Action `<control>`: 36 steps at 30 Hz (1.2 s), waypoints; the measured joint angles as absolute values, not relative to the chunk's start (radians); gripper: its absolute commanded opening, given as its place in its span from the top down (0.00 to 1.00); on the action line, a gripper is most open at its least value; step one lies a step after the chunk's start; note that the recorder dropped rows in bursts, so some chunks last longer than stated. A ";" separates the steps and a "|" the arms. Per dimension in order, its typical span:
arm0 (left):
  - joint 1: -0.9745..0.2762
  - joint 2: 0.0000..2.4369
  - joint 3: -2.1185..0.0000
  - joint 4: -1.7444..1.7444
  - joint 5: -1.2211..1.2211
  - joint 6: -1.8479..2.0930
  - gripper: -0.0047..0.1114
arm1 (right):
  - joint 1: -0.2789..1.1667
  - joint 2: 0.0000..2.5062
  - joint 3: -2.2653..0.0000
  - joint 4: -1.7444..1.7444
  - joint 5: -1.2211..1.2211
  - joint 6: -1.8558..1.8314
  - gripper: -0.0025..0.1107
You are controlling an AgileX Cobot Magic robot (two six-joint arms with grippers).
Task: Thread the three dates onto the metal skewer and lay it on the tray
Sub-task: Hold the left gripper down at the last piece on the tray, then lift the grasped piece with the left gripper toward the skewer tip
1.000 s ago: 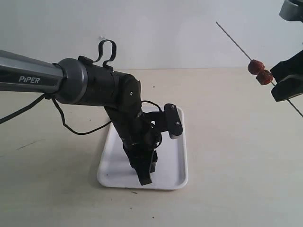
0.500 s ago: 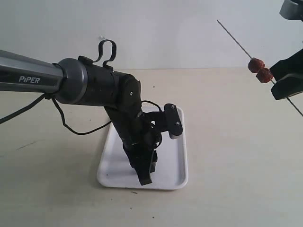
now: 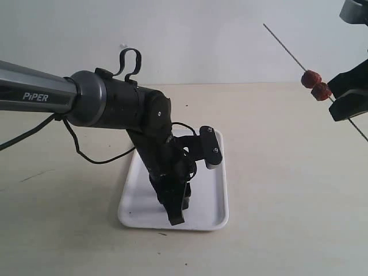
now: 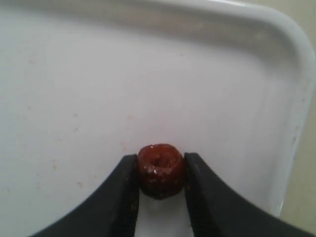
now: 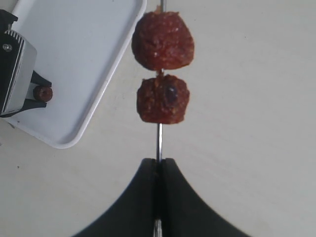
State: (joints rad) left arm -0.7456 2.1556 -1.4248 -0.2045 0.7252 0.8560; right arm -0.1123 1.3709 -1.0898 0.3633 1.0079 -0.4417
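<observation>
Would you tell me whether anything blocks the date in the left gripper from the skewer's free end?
Nothing visible does: the third date, gripped by the left gripper over the tray, has open air up to the metal skewer's bare tip.

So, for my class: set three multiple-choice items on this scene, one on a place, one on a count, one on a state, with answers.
1. Where is the loose date? A on the bare table; B over the tray, between the jaws of the left gripper; C on the skewer.
2. How many dates are on the metal skewer? A one; B two; C three.
3. The right gripper is: A open, empty; B shut on a date; C shut on the skewer.
Answers: 1 B, the left wrist view shows it there; 2 B, two dates sit on the rod; 3 C, its jaws are closed on the rod.
</observation>
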 measured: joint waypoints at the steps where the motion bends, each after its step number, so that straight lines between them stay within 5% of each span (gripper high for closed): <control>1: -0.746 2.156 -1.425 -0.205 0.725 0.856 0.69 | -0.112 1.371 -1.090 0.363 1.008 -0.442 0.98; 36: -0.746 2.152 -1.425 -0.177 0.702 0.923 0.70 | -0.112 1.371 -1.090 0.362 1.052 -0.412 0.98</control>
State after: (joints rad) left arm -0.7456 2.1518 -1.4248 -0.1766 0.7016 0.9233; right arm -0.1123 1.3709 -1.0898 0.3615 1.0523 -0.4125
